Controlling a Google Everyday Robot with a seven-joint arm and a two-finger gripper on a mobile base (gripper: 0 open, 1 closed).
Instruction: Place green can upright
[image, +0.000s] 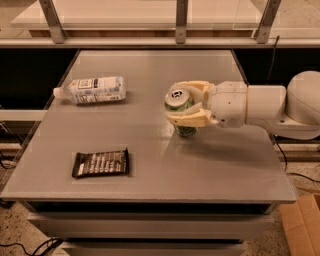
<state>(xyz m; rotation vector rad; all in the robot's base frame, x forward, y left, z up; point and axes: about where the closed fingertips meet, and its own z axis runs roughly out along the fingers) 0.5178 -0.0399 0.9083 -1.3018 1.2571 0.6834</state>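
Note:
The green can (179, 99) stands upright on the grey table (150, 170), right of the middle, its silver top with pull tab facing up. Its base touches the tabletop. My gripper (173, 103) reaches in from the right on a white arm (260, 102). Its cream fingers (192, 119) are opening around the can's upper body, one on the far side and one on the near side.
A clear plastic bottle (92, 90) with a white label lies on its side at the back left. A dark snack packet (101, 163) lies flat at the front left. A metal rail (150, 42) runs behind the table. A cardboard box (302, 222) sits on the floor at the right.

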